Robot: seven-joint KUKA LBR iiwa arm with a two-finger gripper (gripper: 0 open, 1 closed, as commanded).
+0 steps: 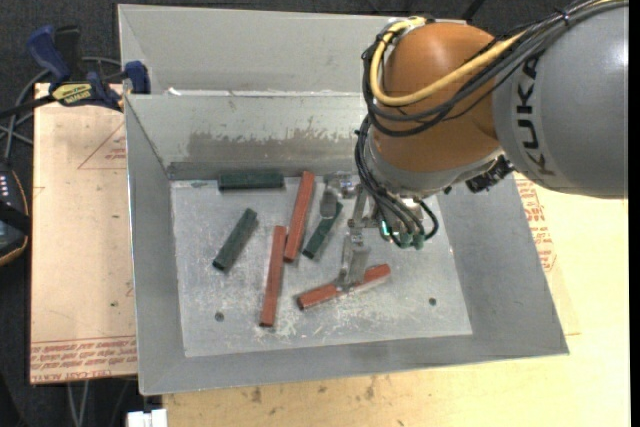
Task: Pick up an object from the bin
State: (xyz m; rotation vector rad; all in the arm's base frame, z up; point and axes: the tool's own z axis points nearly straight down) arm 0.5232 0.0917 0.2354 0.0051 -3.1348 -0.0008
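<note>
Camera view: the gripper (352, 281) is seen down at the short red bar (322, 295), which is lying flat on the floor of the bin (150, 245), a bit right of the middle and toward the near side. Whether the gripper is open or clamped on it can't be told, though its fingers are in view below the orange wrist cover (435, 95). A long red bar (271, 290) is laid just left of it, another red bar (299, 216) farther back, and a dark green bar (322, 237) close by.
</note>
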